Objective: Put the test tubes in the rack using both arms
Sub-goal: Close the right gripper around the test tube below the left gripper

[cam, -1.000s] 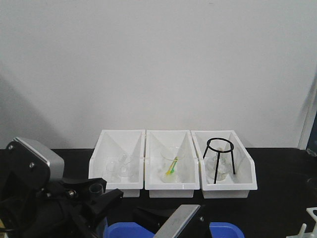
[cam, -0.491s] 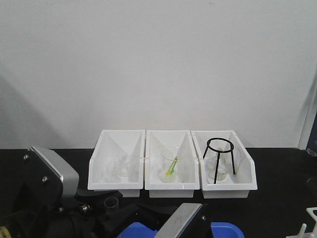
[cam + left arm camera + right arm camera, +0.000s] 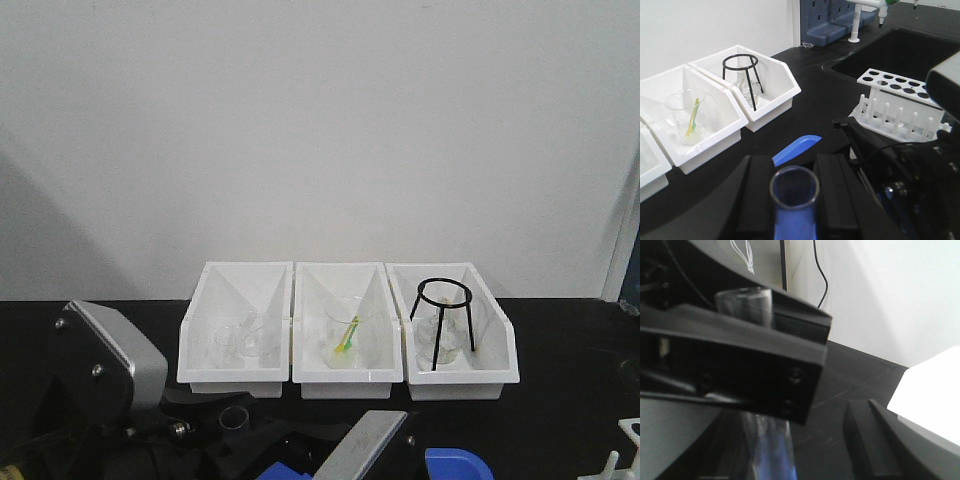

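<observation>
Test tube (image 3: 794,196) sits pinched between the two black fingers (image 3: 757,200) of the left claw (image 3: 794,172), which is closed on it. Its open mouth rises just past the fingertips.

In the right wrist view the test tube passes behind one blurred black finger of that claw. The rim shows above the finger and the lower length below it (the middle stretch is hidden). That lower length sits inside the gap of the right claw (image 3: 796,442), whose jaws stand wide apart. It is close to one finger, but I cannot tell whether it touches.

A blue object (image 3: 796,149) lies just beyond the tube, mostly covered by the claw. The rack (image 3: 900,102) stands well apart from it on the black tabletop (image 3: 815,100).

From the front view the tube is only a faint ring low in the picture, and the rack is cut off at the bottom right corner. Three white bins (image 3: 348,375) line the tabletop behind.
</observation>
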`<state>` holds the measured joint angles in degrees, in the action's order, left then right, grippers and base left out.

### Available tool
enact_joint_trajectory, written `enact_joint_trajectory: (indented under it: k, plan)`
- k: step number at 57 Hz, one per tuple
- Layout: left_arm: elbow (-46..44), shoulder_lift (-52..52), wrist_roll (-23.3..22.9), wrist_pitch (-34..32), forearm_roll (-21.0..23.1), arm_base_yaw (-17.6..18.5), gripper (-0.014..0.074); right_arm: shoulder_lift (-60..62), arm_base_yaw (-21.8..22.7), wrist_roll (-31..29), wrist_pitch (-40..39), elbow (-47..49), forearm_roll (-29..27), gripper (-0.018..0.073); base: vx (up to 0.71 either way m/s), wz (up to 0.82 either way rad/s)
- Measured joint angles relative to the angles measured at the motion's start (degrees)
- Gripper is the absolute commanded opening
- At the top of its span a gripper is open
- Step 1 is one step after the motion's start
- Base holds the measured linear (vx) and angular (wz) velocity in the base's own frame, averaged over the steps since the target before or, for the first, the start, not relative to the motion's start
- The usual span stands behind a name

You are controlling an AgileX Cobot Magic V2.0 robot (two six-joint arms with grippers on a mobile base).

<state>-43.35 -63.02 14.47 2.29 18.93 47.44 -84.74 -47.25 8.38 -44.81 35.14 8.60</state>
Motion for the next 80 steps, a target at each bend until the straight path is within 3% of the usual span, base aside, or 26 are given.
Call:
enact_joint_trajectory:
  k: [36, 64, 80]
  plan:
    - [0.0, 0.0, -1.27, 0.65, 1.11, 0.0, -0.0022, -0.54, 0.0, 0.38, -0.05, 0.0, 0.3, 0.0412, 0.0, 0.0]
    - [0.0, 0.0, -1.27, 1.46, 1.11, 0.0, -0.0022, -2.29, -0.24, 1.63, -1.35, 0.07, 1.69, -0.0008, 0.0, 0.0]
    - [0.0, 0.0, -1.27, 1.47, 1.11, 0.0, -0.0013, -2.31, -0.28, 1.63, -1.35, 0.07, 1.74, -0.0011, 0.0, 0.0]
